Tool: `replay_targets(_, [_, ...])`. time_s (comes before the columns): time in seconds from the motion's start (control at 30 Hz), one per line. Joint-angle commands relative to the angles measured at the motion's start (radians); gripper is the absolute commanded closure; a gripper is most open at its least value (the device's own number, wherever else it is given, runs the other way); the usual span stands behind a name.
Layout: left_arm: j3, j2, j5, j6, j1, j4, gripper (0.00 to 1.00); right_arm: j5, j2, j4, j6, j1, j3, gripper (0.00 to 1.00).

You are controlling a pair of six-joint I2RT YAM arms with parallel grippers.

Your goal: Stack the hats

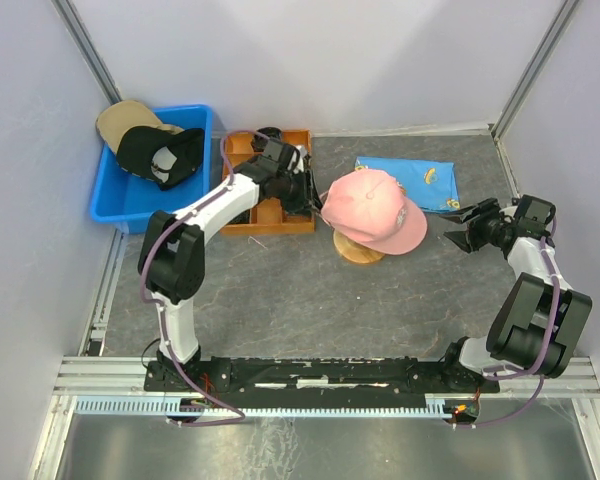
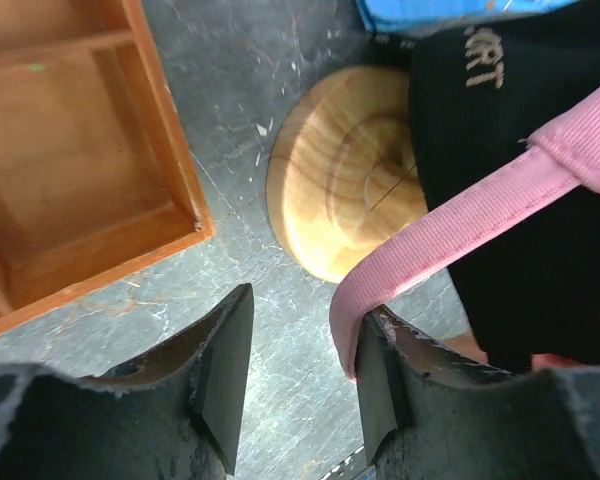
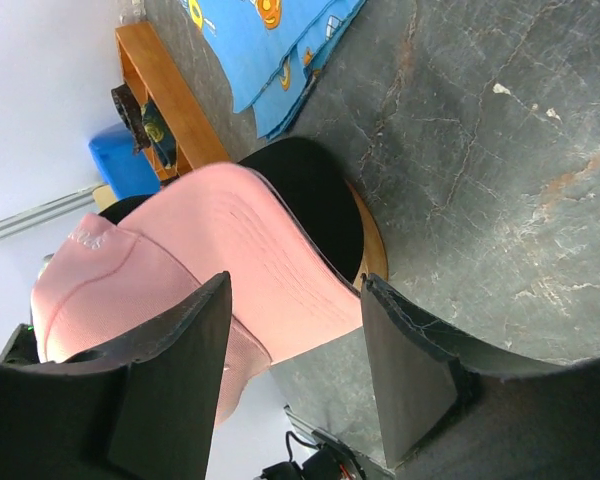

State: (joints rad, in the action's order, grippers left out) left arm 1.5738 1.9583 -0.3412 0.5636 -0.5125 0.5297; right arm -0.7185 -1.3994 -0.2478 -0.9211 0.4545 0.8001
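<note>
A pink hat (image 1: pixel 375 208) sits on top of a black hat on a round wooden stand (image 1: pixel 358 250) at the table's middle. A tan hat (image 1: pixel 123 117) and a second black hat (image 1: pixel 160 152) lie in the blue bin (image 1: pixel 105 205) at the far left. My left gripper (image 1: pixel 315 200) is open at the pink hat's back edge. In the left wrist view the gripper (image 2: pixel 305 310) has the pink hat's back strap (image 2: pixel 460 220) against one finger, beside the black hat (image 2: pixel 540 200). My right gripper (image 1: pixel 460 228) is open and empty, right of the brim (image 3: pixel 280 290).
A wooden compartment tray (image 1: pixel 270 215) lies just left of the stand, under the left arm. A blue cartoon-print cloth (image 1: pixel 410 180) lies behind the pink hat. Grey walls close in the table on the left, back and right.
</note>
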Motion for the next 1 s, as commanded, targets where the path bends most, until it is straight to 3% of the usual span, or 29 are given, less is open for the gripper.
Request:
replay_targets(0.0, [0.074, -0.113, 0.022, 0.001, 0.050, 0.024, 0.49, 0.014, 0.027, -0.005, 0.022, 0.005, 0.036, 0.38])
replay_targets(0.13, [0.075, -0.120, -0.028, 0.037, 0.053, -0.009, 0.45, 0.011, 0.013, -0.001, 0.016, 0.005, 0.039, 0.38])
replay_targets(0.47, [-0.105, -0.168, -0.130, 0.189, 0.081, -0.212, 0.44, -0.003, -0.009, 0.003, 0.013, -0.003, 0.051, 0.38])
replay_targets(0.57, [-0.162, -0.225, -0.126, 0.253, 0.154, -0.275, 0.44, 0.008, -0.008, -0.009, 0.021, -0.005, 0.055, 0.38])
replay_targets(0.73, [-0.146, -0.327, 0.003, 0.258, 0.311, -0.215, 0.43, 0.054, -0.016, -0.087, 0.061, -0.009, 0.107, 0.38])
replay_targets(0.87, [-0.055, -0.361, 0.132, 0.224, 0.471, -0.101, 0.41, 0.079, -0.039, -0.147, 0.093, -0.025, 0.167, 0.39])
replay_targets(0.97, [0.114, -0.297, 0.207, 0.149, 0.596, 0.043, 0.39, 0.086, -0.052, -0.162, 0.104, -0.048, 0.202, 0.39])
